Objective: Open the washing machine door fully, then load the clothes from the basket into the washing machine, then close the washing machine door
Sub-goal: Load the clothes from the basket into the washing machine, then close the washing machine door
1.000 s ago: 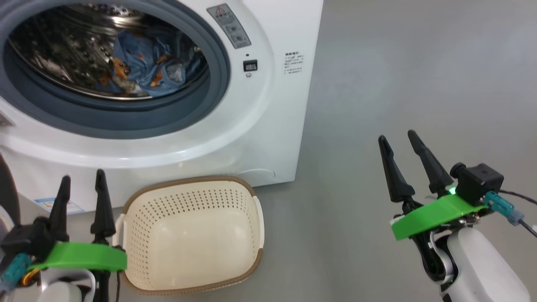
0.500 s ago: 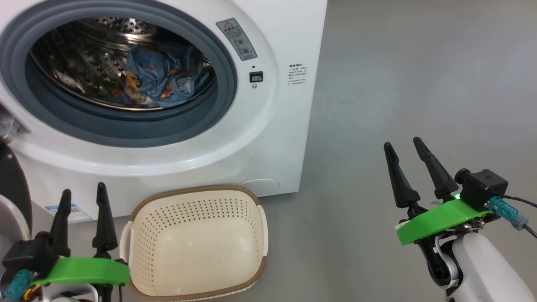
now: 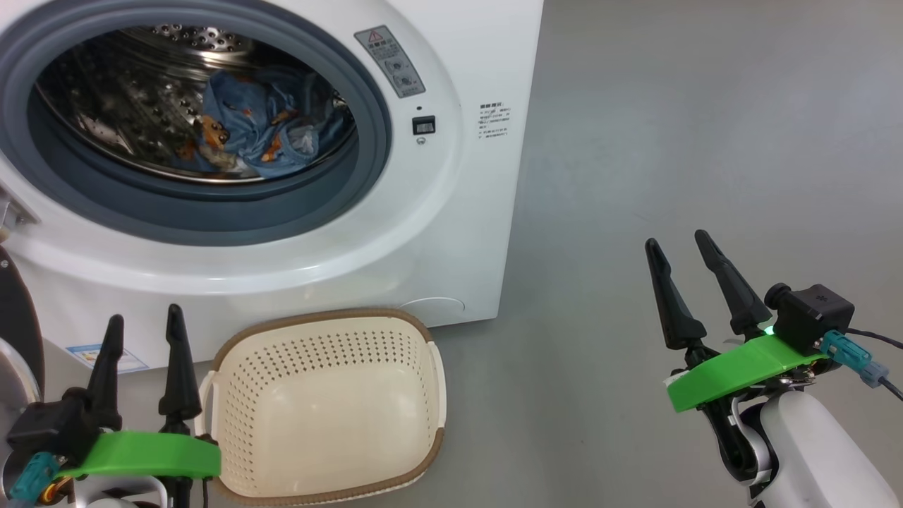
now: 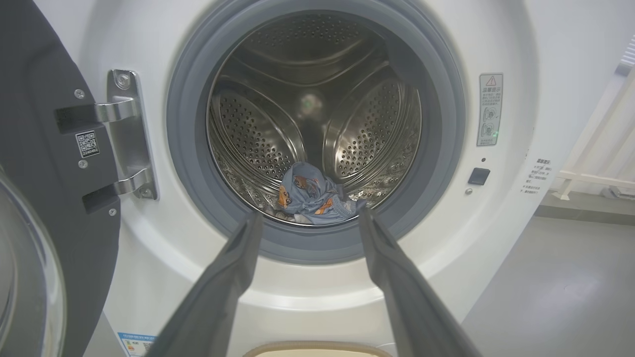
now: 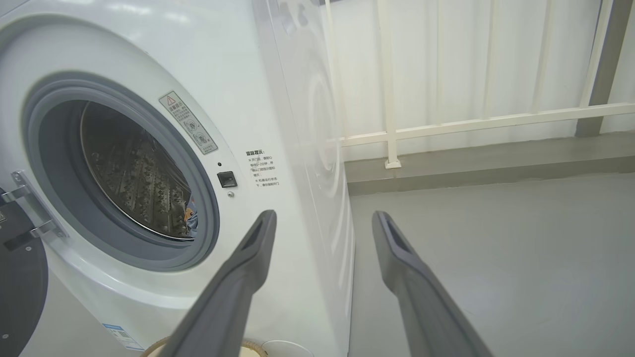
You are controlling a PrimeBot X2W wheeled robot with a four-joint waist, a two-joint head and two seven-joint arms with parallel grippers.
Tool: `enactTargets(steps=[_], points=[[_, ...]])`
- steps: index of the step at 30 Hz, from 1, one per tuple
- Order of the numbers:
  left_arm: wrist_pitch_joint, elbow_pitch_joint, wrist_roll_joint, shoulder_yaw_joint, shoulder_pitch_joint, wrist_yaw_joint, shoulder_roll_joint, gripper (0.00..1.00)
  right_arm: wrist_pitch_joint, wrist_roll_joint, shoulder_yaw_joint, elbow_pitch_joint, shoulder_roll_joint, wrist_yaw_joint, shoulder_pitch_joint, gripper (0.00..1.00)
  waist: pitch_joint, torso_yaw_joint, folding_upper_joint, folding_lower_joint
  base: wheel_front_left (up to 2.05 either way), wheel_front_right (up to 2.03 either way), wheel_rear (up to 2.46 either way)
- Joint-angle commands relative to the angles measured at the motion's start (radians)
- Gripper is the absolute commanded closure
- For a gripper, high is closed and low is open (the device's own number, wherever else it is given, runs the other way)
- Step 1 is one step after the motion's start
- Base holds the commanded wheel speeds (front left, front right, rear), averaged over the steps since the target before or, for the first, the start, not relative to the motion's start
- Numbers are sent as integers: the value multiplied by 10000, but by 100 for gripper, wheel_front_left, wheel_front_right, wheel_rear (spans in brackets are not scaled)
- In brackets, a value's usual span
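The washing machine point(image 3: 451, 212) stands open, and the light-blue clothes point(image 3: 261, 134) lie in its steel drum point(image 4: 258, 134). The washing machine door point(image 4: 34, 148) is swung wide to the left on its metal hinge, and its dark edge point(image 3: 14, 310) also shows. The cream basket point(image 3: 324, 409) sits empty on the floor before the machine. My left gripper point(image 3: 143, 321) is open just left of the basket with nothing between its fingers. My right gripper point(image 3: 677, 241) is open too, over bare floor to the right of the machine.
Grey floor point(image 3: 705, 106) stretches to the right of the machine. A white railing point(image 5: 446, 124) and a low step run behind it. The door's glass bowl point(image 4: 25, 277) bulges close to my left arm.
The head camera has shifted, so the whole picture moved a little down and sideways. Both grippers stay open and empty; basket and clothes lie as before.
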Motion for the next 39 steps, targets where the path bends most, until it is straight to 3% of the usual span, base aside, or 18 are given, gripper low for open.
enactTargets(steps=[1, 28, 39], points=[[-27, -191, -69, 309, 7, 1, 272, 0, -80, 24, 136, -234, -42, 56, 33, 0, 4, -21, -1, 0, 0, 0, 0], [-120, -237, -193, 263, -15, 21, 216, 0, -80, 57, 145, -187, -51, 56, -24, 0, -2, -35, -1, 0, -3, 3, 0], [-139, -274, -262, 267, -13, -14, 227, 0, -80, 41, 100, -138, -26, 56, -29, 0, -9, -42, -1, 0, -121, 119, 2]])
